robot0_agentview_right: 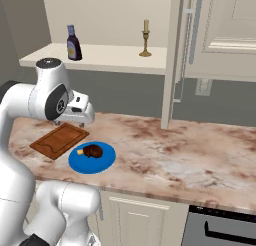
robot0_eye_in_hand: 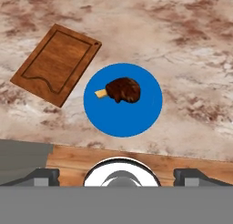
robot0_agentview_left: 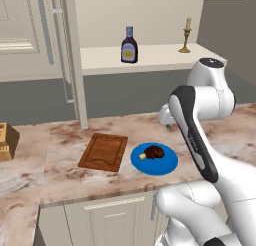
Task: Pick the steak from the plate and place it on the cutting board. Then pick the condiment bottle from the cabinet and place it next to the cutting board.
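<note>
Fingers [robot0_eye_in_hand: 48, 175] of the gripper [robot0_eye_in_hand: 121, 176] stand spread wide with nothing between them, their dark tips at the bottom of the hand view, well above the plate and looking down on it.

Taking the plate as the landmark, the marbled brown-and-cream counter [robot0_agentview_left: 65, 180] lies under it and stretches away on every side. Up behind the plate hangs the cream cabinet [robot0_agentview_left: 150, 57], its panelled door [robot0_agentview_right: 225, 30] with the long grey bar handle swung open to one side, so the wide shelf is bare to view. On the counter just beside the plate, apart from it, lies the cutting board [robot0_agentview_left: 104, 151], reddish-brown with a raised rim, nothing on it.

The plate [robot0_agentview_left: 165, 162] itself is flat, round and bright blue. On the cabinet shelf, well above and behind the plate, stands the condiment bottle [robot0_agentview_left: 129, 45], upright, dark with a yellow-white label. Farther along that shelf stands a thin brass candlestick [robot0_agentview_left: 186, 36]. A tan wooden block [robot0_agentview_left: 7, 141] sits on the counter well beyond the board from the plate. Near the plate's middle rests the steak [robot0_eye_in_hand: 123, 89], its pale bone end toward the board.
</note>
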Controlling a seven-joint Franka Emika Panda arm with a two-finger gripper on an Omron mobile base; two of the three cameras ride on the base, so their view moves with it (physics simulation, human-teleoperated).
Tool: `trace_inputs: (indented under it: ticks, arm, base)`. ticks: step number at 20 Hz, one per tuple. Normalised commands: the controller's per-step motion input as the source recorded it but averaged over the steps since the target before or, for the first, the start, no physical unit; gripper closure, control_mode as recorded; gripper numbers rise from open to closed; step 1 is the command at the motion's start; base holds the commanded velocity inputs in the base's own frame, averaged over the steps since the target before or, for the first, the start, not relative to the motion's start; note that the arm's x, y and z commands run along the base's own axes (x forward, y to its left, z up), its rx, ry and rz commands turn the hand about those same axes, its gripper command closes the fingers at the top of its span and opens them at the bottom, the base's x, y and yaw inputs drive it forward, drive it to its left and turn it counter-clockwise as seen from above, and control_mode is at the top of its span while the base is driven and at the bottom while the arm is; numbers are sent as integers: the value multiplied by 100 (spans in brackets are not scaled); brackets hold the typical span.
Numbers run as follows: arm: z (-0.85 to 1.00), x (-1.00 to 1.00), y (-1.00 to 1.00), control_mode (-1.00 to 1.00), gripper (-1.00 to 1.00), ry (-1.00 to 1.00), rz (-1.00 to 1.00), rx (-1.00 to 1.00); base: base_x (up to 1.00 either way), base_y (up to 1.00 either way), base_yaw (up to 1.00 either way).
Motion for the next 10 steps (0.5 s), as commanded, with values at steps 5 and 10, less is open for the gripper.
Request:
trace_inputs:
  ticks: [5,10]
  arm:
    - [-14,-9,8,-100,-100,0,-1,0]
    - [-10,-7,10,-100,-100,0,-3,0]
  base:
    - [0,0,0]
    - [0,0,0]
